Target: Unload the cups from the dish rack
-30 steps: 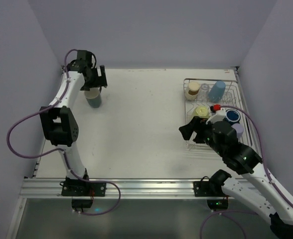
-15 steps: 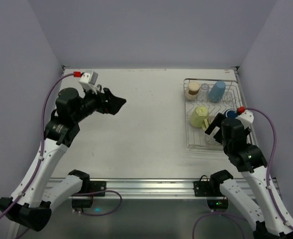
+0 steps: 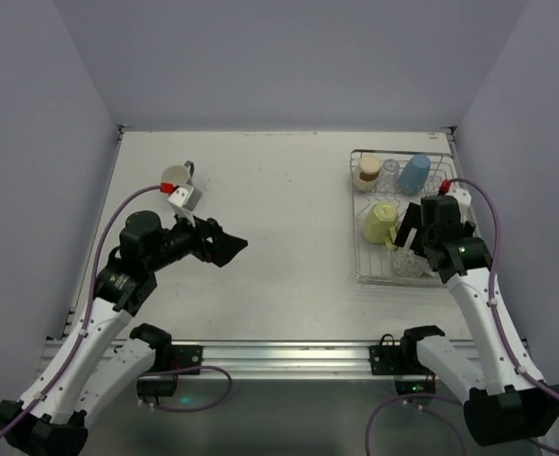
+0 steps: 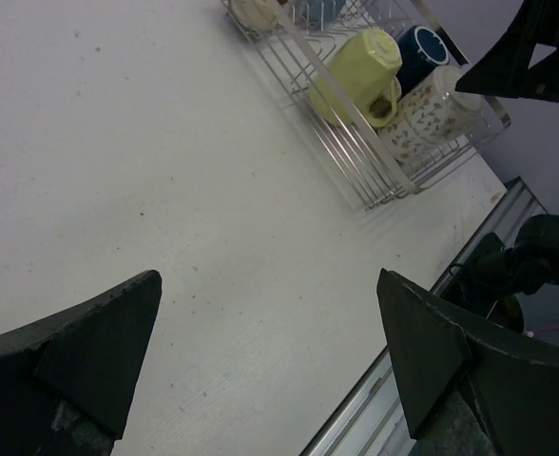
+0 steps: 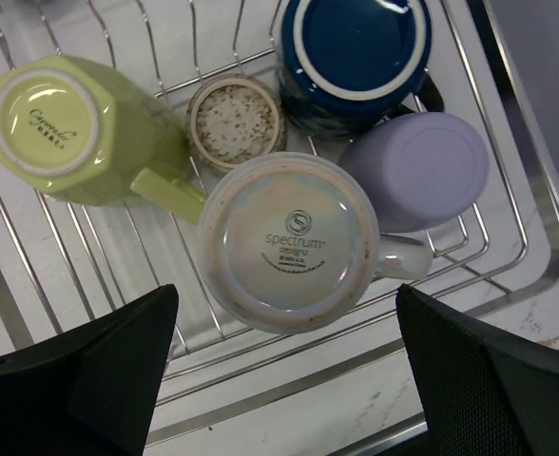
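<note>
At 10 o'clock on the table (image 3: 289,190) a pale mug (image 3: 175,175) stands alone, well apart from the rack. Just toward 5 o'clock from it hovers the left gripper (image 3: 225,246) (image 4: 268,277), its fingers (image 4: 99,347) spread wide with only bare tabletop between them. At the table's 2 to 3 o'clock sits the dish rack (image 3: 370,277). Its far end holds a beige cup (image 3: 366,173), a clear glass (image 3: 390,168) and a light blue tumbler (image 3: 414,174).

The right gripper (image 3: 414,237) (image 5: 287,290) hangs over the rack's near half, fingers (image 5: 479,380) wide apart, gripping nothing. Beneath it lies an overturned cream mug (image 5: 294,228). A yellow-green mug (image 5: 70,128) lies at its 10 o'clock, a small speckled cup (image 5: 234,119) at 12, a navy mug (image 5: 356,47) at 1 and a lavender cup (image 5: 417,171) at 2. From above, the right arm hides the navy mug and the lavender cup. Both wrist views crop the fingers at the lower edge.
</note>
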Robot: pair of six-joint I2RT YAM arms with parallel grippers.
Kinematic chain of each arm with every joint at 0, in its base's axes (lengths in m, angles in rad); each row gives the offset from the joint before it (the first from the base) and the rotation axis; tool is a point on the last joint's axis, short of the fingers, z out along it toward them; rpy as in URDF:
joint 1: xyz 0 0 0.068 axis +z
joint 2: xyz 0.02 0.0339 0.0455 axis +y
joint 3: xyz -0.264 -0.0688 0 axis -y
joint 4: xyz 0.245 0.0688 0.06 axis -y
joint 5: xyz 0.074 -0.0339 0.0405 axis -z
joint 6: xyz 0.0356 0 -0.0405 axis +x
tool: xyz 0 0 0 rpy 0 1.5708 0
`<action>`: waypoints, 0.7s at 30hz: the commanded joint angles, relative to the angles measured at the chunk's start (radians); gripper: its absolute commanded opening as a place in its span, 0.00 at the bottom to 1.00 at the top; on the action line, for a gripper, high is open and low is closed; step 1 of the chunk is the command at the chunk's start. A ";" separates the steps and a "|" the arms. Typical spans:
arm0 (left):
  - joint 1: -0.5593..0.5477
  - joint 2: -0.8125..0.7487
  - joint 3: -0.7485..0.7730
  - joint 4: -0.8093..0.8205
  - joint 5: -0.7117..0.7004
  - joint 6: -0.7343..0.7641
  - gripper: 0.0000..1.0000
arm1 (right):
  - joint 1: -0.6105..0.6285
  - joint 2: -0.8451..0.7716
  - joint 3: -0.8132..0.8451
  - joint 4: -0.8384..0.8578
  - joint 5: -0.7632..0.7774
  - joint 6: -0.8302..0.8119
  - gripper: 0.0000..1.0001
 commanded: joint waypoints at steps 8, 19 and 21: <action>-0.111 -0.001 -0.013 0.011 -0.064 0.066 1.00 | -0.080 0.068 0.021 0.093 -0.193 -0.151 0.99; -0.194 -0.003 -0.016 -0.002 -0.127 0.092 1.00 | -0.106 0.098 -0.016 0.093 -0.153 -0.129 0.99; -0.202 -0.004 -0.016 -0.003 -0.132 0.095 1.00 | -0.116 0.105 -0.016 0.096 -0.153 -0.129 0.99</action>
